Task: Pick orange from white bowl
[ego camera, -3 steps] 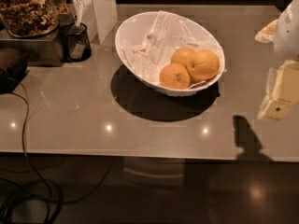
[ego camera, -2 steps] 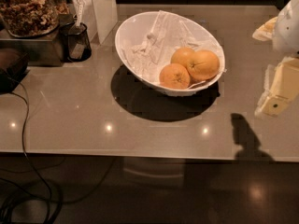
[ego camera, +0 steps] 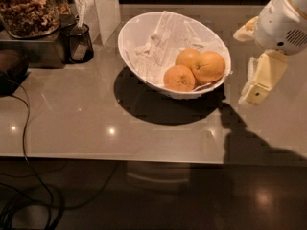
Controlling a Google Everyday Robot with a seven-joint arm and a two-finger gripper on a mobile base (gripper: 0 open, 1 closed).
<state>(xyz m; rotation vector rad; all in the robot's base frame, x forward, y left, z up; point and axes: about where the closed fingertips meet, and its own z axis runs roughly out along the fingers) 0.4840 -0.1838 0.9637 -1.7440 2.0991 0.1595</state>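
Here, orange in white bowl, tool beside bowl, jaws apart.

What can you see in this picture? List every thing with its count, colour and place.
bowl: one, white, table centre.
paper: one crumpled sheet, white, lining the bowl.
largest orange: one, orange, bowl's right end.
smaller oranges: two, orange, in the bowl, beside it.
cup: one, dark mesh, left of the bowl.
jar: one, clear, brown contents, far left.
cable: one, black, left edge.
table: one, grey-beige, under everything.
gripper: one, cream, right of the bowl, not touching it.
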